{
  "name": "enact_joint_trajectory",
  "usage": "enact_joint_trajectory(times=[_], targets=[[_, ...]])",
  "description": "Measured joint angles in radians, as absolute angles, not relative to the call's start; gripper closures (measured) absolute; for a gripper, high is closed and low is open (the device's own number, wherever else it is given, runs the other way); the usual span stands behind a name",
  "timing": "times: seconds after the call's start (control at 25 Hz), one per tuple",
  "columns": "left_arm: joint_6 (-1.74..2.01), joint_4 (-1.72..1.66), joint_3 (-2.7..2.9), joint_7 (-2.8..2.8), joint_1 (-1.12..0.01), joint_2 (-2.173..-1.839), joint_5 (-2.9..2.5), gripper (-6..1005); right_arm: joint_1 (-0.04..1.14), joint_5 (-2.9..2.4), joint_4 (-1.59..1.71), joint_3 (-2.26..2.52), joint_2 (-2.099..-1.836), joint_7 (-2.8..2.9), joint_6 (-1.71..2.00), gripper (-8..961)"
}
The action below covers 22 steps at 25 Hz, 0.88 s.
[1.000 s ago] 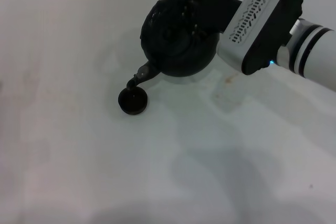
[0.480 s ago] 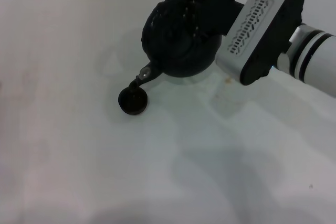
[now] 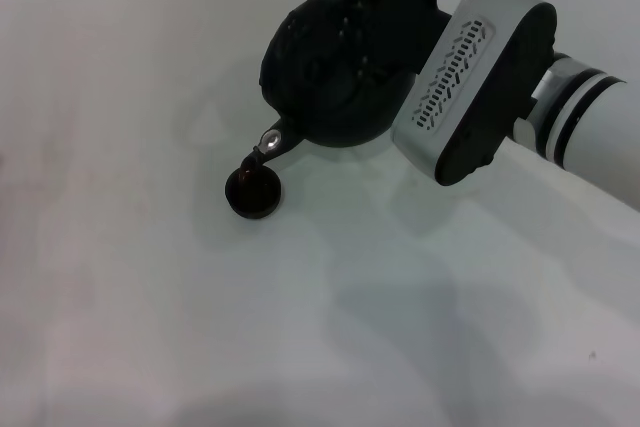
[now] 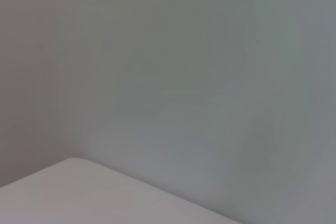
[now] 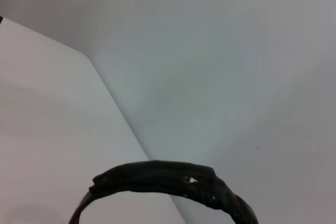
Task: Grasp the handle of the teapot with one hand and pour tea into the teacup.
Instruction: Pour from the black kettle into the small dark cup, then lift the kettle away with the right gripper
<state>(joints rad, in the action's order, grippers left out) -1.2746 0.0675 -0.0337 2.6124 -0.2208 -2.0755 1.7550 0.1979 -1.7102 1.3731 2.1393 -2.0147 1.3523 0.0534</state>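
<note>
The matte-black teapot (image 3: 320, 77) hangs above the white table, tipped toward the front left. Its short spout (image 3: 268, 142) points down over the rim of the small dark teacup (image 3: 253, 193), which stands on the table. My right gripper (image 3: 385, 12) sits at the pot's top, shut on the handle. The handle shows as a black ribbed arch (image 5: 157, 176) in the right wrist view. I cannot make out any stream of tea. The left gripper shows in no view.
The right arm's grey-white wrist housing (image 3: 470, 77) reaches in from the right, just beside the pot. The white table (image 3: 150, 297) stretches out to the left and front. The left wrist view holds only a table corner (image 4: 79, 192) and a plain wall.
The right arm has shifted a little left and rolled further, tipping the teapot more. The spout stays over the teacup, which has not moved.
</note>
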Motion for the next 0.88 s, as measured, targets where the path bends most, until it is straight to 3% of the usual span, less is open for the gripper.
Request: enact_joint_trajectory(times=[0.88], targets=[[-1.277, 0.066, -0.034, 2.612, -0.224, -2.076, 1.755, 111, 0.196, -1.712, 1.375, 2.141, -2.014, 1.311, 0.028, 832]])
